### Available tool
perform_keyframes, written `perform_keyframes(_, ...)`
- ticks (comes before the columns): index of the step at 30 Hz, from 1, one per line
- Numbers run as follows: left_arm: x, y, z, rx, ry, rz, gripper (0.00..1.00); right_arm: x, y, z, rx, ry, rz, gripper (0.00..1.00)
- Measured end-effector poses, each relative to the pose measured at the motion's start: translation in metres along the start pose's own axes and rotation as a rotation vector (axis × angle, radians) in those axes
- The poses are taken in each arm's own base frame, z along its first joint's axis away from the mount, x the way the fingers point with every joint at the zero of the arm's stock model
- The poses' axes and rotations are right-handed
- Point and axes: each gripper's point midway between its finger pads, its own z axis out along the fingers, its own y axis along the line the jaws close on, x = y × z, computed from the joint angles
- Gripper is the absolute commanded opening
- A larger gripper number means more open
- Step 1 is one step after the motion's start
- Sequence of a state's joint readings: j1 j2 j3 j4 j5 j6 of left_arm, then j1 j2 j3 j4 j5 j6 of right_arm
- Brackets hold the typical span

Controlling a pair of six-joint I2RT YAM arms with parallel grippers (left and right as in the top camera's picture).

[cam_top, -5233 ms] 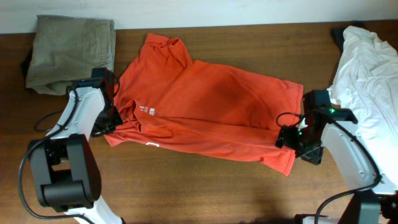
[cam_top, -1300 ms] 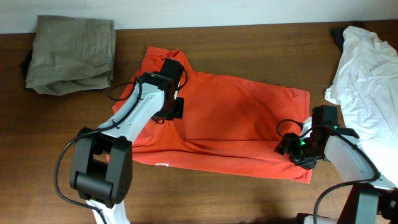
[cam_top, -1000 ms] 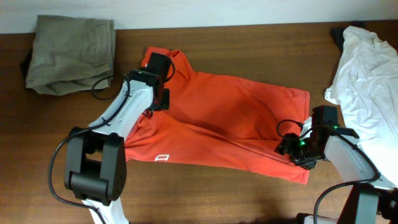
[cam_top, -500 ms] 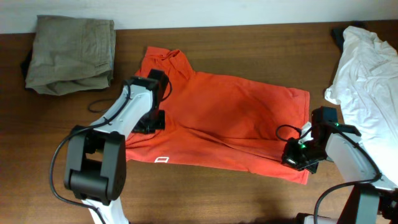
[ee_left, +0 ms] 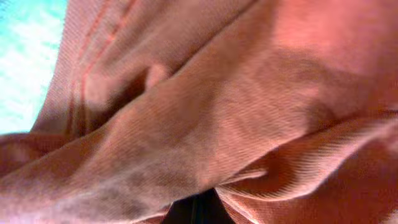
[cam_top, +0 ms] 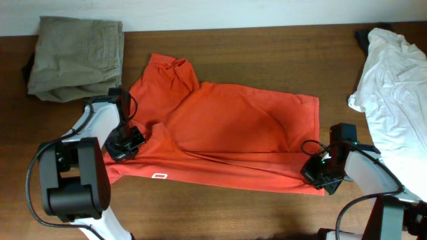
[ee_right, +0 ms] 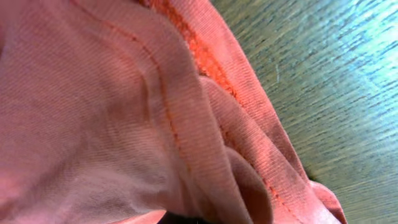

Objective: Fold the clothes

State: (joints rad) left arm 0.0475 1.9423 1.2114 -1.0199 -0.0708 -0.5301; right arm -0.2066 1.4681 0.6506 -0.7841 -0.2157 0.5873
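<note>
The wooden table point(cam_top: 253, 47) carries an orange T-shirt point(cam_top: 233, 127), khaki garment point(cam_top: 77, 57), white cloth point(cam_top: 393, 87).

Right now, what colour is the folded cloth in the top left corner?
The cloth is khaki-green, clearest in the overhead view.

The shirt point(cam_top: 233, 127) smothers both my wrist views; at its ends, my left gripper point(cam_top: 125, 143) and right gripper point(cam_top: 320, 175) hide their fingertips.

I read the T-shirt point(cam_top: 233, 127) as matt knit cloth; up close, a fine ribbed weave and stitched hems. Table point(cam_top: 220, 213): dark wood, visible grain, faint sheen. Khaki garment point(cam_top: 77, 57): coarser matt cloth. White cloth point(cam_top: 393, 87): smooth.
</note>
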Motion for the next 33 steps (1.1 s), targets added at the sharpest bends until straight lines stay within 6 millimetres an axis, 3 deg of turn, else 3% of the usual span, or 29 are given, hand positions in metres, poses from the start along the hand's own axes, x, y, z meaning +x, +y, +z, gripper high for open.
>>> perform_keyframes(2, 0.002, 0.007, -0.002, -0.019, -0.012, -0.044, 0.01, -0.008, -0.007, -0.012, 0.073, -0.029, 0.025, 0.04)
perform_keyframes(3, 0.001, 0.016, -0.014, -0.021, -0.055, -0.068, 0.01, -0.019, -0.01, -0.033, 0.14, -0.061, 0.033, 0.04)
perform_keyframes(4, -0.004, 0.018, -0.028, 0.0, -0.106, -0.081, 0.3, -0.03, -0.011, -0.06, 0.208, -0.097, 0.04, 0.4)
perform_keyframes(5, -0.013, 0.018, -0.058, 0.056, -0.216, -0.101, 0.76, -0.047, -0.005, -0.091, 0.234, -0.169, 0.034, 0.76)
perform_keyframes(6, -0.026, 0.013, -0.087, 0.131, -0.336, -0.11, 0.97, -0.06, 0.005, -0.122, 0.235, -0.224, -0.012, 1.0)
perform_keyframes(7, -0.04, 0.006, -0.124, 0.222, -0.475, -0.118, 0.97, -0.078, 0.024, -0.151, 0.183, -0.312, -0.068, 0.99)
perform_keyframes(9, -0.067, -0.022, -0.194, 0.442, -0.72, -0.034, 0.98, -0.088, 0.049, -0.171, 0.092, -0.358, -0.169, 0.98)
perform_keyframes(12, -0.078, -0.079, -0.238, 0.621, -0.884, 0.166, 0.99, -0.078, 0.076, -0.168, -0.041, -0.301, -0.3, 0.99)
perform_keyframes(13, -0.075, -0.11, -0.238, 0.647, -0.876, 0.264, 0.99, -0.073, 0.079, -0.165, -0.064, -0.273, -0.323, 0.99)
perform_keyframes(14, -0.077, -0.127, -0.23, 0.643, -0.847, 0.309, 0.99, -0.069, 0.08, -0.162, -0.069, -0.245, -0.33, 0.99)
perform_keyframes(15, -0.098, -0.157, -0.231, 0.641, -0.852, 0.365, 0.99, -0.067, 0.08, -0.156, -0.068, -0.211, -0.333, 0.99)
perform_keyframes(16, -0.109, -0.173, -0.225, 0.624, -0.82, 0.389, 0.95, -0.064, 0.077, -0.15, -0.055, -0.175, -0.335, 0.99)
perform_keyframes(18, -0.143, -0.219, -0.199, 0.577, -0.728, 0.441, 0.94, -0.059, 0.073, -0.141, -0.038, -0.121, -0.343, 0.99)
perform_keyframes(20, -0.166, -0.238, -0.173, 0.546, -0.659, 0.41, 0.89, -0.059, 0.073, -0.136, -0.03, -0.101, -0.356, 0.99)
perform_keyframes(21, -0.176, -0.244, -0.16, 0.534, -0.642, 0.388, 0.79, -0.06, 0.073, -0.135, -0.029, -0.098, -0.358, 0.99)
perform_keyframes(22, -0.178, -0.244, -0.152, 0.518, -0.632, 0.373, 0.76, -0.059, 0.072, -0.135, -0.026, -0.092, -0.372, 0.99)
perform_keyframes(27, -0.181, -0.232, -0.127, 0.478, -0.542, 0.147, 0.78, -0.059, 0.072, -0.135, -0.024, -0.093, -0.405, 0.99)
perform_keyframes(28, -0.181, -0.232, -0.124, 0.488, -0.524, 0.099, 0.84, -0.059, 0.072, -0.135, -0.024, -0.093, -0.406, 0.99)
perform_keyframes(33, -0.192, -0.253, -0.097, 0.579, -0.475, -0.014, 0.84, -0.053, 0.068, -0.134, -0.012, -0.067, -0.421, 0.99)
